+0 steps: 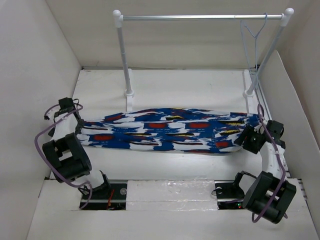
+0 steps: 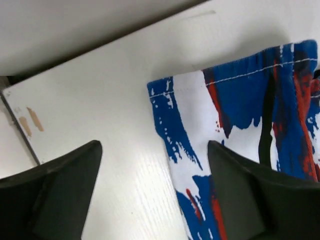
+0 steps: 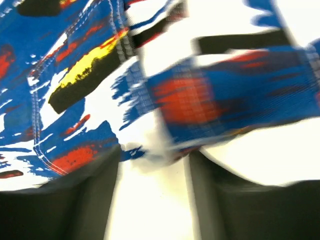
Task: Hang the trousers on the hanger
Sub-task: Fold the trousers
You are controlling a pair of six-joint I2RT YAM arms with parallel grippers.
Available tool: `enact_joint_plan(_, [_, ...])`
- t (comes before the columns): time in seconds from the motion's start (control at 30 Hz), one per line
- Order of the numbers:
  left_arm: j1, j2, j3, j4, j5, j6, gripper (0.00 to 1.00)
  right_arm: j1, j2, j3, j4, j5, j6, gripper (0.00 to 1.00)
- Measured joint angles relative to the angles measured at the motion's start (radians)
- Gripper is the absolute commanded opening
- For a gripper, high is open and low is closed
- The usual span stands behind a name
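"Now, nearest first: how do the grippers stand?"

"The left gripper [image 2: 155, 146] is wide open over the trousers' [image 1: 165, 130] 9 o'clock end, one finger above the hem corner, the other above bare table [image 1: 190, 87]. It holds nothing. The right gripper [image 3: 152, 160] is at the 3 o'clock end. Its view is blurred, but the fingers appear parted with no cloth pinched between them."

"And the garment?"

"Laid flat and lengthways across the table, between the two grippers."

"The hanger?"

"The hanger [image 1: 252, 37] hangs at 1 o'clock, well apart, hooked on the silver rail [image 1: 200, 17]."

"Which step, in your judgement?"

"Early: taking hold of the trousers. Next, each gripper should lower and close on its end before any lift toward the hanger."
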Motion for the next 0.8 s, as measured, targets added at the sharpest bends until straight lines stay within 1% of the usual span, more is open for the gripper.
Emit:
enact_joint_plan(0.07, [0.010,-0.026,0.003,-0.012,0.014,-0.004,0.85,0.000,0.034,0.005,-0.003,-0.002,-0.019,0.68])
enact_joint_plan(0.1, [0.005,-0.044,0.008,-0.019,0.028,-0.004,0.84,0.000,0.054,0.011,-0.006,-0.004,-0.024,0.66])
enact_joint_plan(0.13, [-0.009,-0.064,0.016,-0.024,0.039,-0.003,0.80,0.006,0.069,0.020,-0.008,-0.005,-0.028,0.63])
enact_joint_plan(0.17, [-0.026,-0.076,0.024,-0.024,0.063,0.000,0.71,0.012,0.075,0.030,-0.012,-0.003,-0.031,0.57])
enact_joint_plan(0.2, [-0.063,-0.100,0.043,-0.024,0.065,0.000,0.71,0.020,0.075,0.040,-0.014,-0.002,-0.032,0.56])
enact_joint_plan(0.23, [-0.116,-0.116,0.056,-0.013,0.071,0.010,0.60,0.036,0.071,0.055,-0.020,0.007,-0.033,0.55])
enact_joint_plan(0.27, [-0.168,-0.130,0.069,0.000,0.088,0.014,0.54,0.054,0.066,0.072,-0.027,0.015,-0.035,0.54])
enact_joint_plan(0.3, [-0.242,-0.140,0.087,0.015,0.110,0.034,0.43,0.077,0.060,0.093,-0.032,0.019,-0.043,0.43])
enact_joint_plan(0.33, [-0.324,-0.144,0.106,0.031,0.130,0.051,0.32,0.102,0.057,0.117,-0.035,0.019,-0.056,0.37])
enact_joint_plan(0.37, [-0.400,-0.144,0.125,0.055,0.162,0.072,0.32,0.132,0.056,0.140,-0.030,0.015,-0.070,0.28])
enact_joint_plan(0.4, [-0.468,-0.141,0.140,0.077,0.199,0.097,0.32,0.167,0.062,0.166,-0.028,0.004,-0.085,0.14])
enact_joint_plan(0.43, [-0.526,-0.137,0.151,0.099,0.249,0.129,0.32,0.206,0.074,0.193,-0.023,-0.023,-0.104,0.12])
enact_joint_plan(0.47, [-0.566,-0.129,0.158,0.115,0.295,0.151,0.33,0.253,0.089,0.214,-0.003,-0.045,-0.114,0.08])
enact_joint_plan(0.5, [-0.598,-0.117,0.166,0.128,0.343,0.178,0.36,0.305,0.111,0.232,0.021,-0.061,-0.132,0.00])
enact_joint_plan(0.57, [-0.626,-0.076,0.178,0.150,0.440,0.229,0.42,0.404,0.173,0.288,0.016,-0.071,-0.162,0.00])
enact_joint_plan(0.6, [-0.628,-0.049,0.186,0.154,0.478,0.247,0.47,0.451,0.205,0.319,0.009,-0.052,-0.166,0.07])
enact_joint_plan(0.63, [-0.628,-0.020,0.195,0.156,0.508,0.264,0.53,0.486,0.227,0.343,0.005,-0.021,-0.167,0.20])
enact_joint_plan(0.67, [-0.625,0.013,0.204,0.159,0.538,0.284,0.53,0.509,0.234,0.356,-0.002,0.008,-0.166,0.33])
enact_joint_plan(0.7, [-0.624,0.044,0.214,0.156,0.565,0.301,0.53,0.518,0.227,0.360,-0.010,0.039,-0.166,0.49])
enact_joint_plan(0.73, [-0.624,0.073,0.224,0.153,0.589,0.316,0.53,0.518,0.207,0.360,-0.020,0.064,-0.167,0.56])
enact_joint_plan(0.77, [-0.624,0.096,0.230,0.153,0.610,0.334,0.53,0.515,0.182,0.357,-0.022,0.083,-0.171,0.60])
enact_joint_plan(0.8, [-0.624,0.116,0.232,0.154,0.634,0.354,0.53,0.508,0.153,0.352,-0.013,0.079,-0.176,0.60])
